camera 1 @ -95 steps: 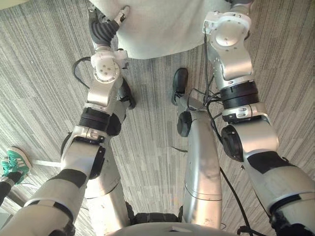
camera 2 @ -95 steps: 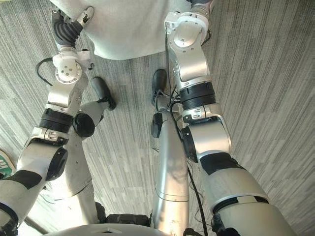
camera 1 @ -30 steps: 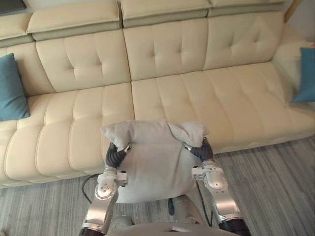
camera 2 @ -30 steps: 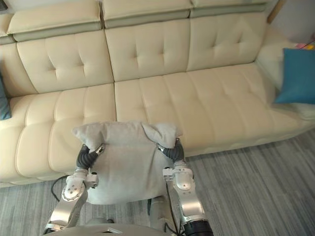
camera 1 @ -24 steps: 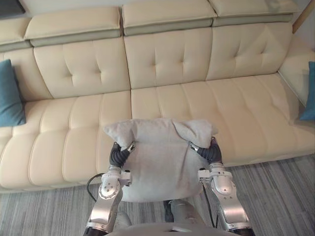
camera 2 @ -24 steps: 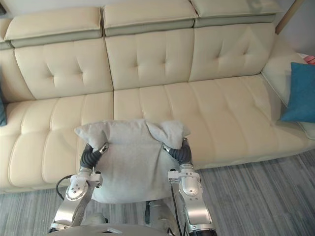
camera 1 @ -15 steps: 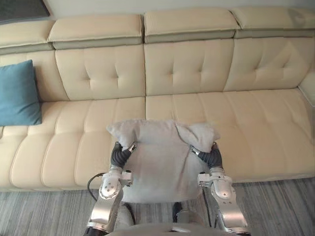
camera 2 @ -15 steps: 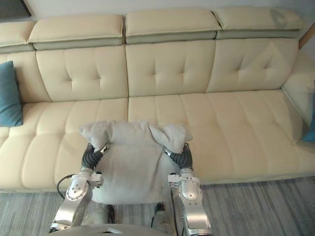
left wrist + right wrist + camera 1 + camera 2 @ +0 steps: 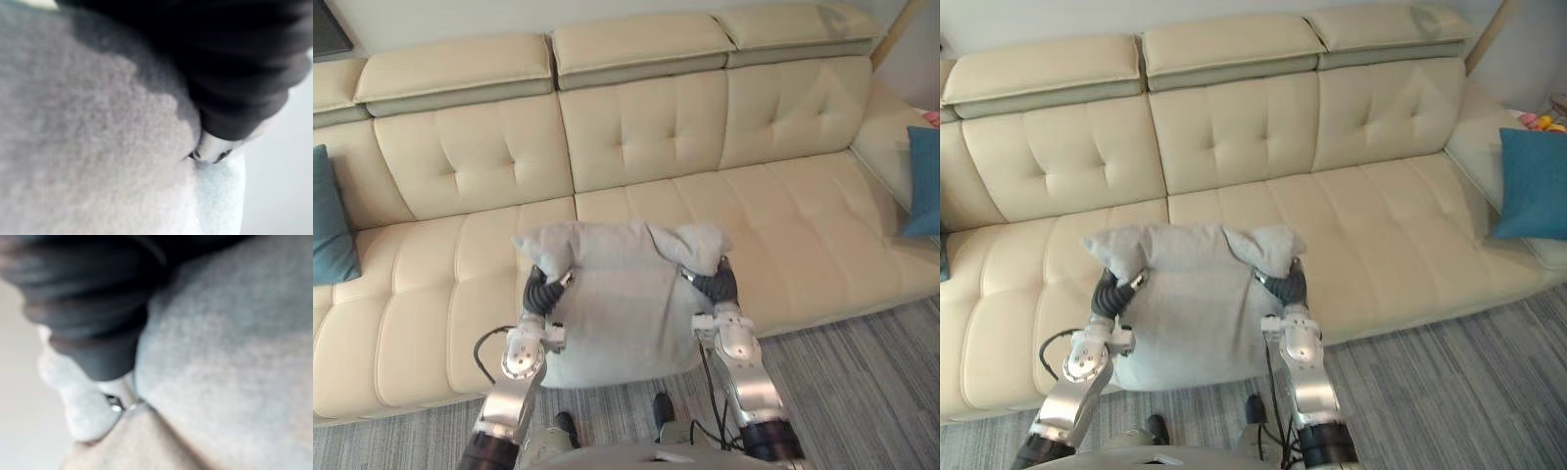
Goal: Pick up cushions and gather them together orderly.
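I hold a grey cushion [image 9: 622,304] upright in front of me, over the front edge of a cream sofa's seat. My left hand [image 9: 540,292] grips its upper left corner and my right hand [image 9: 715,286] its upper right corner. Both corners bunch up like ears above the dark wrist covers. In the left wrist view the left hand [image 9: 234,73] sinks into the grey cloth [image 9: 88,147]. The right hand [image 9: 93,318] presses into the cushion [image 9: 230,347] the same way. A teal cushion [image 9: 328,220] leans at the sofa's far left end, and another teal cushion [image 9: 1536,184] at the far right.
The long cream sofa [image 9: 636,127] with tufted backs spans the whole view, its right end turning toward me. Grey striped carpet [image 9: 862,392] lies in front of it. Small coloured objects [image 9: 1538,120] sit past the right teal cushion.
The camera has lifted from the floor to the sofa and swung sideways. Both hands keep hold of the grey cushion, which now overlaps the seat's front edge more.
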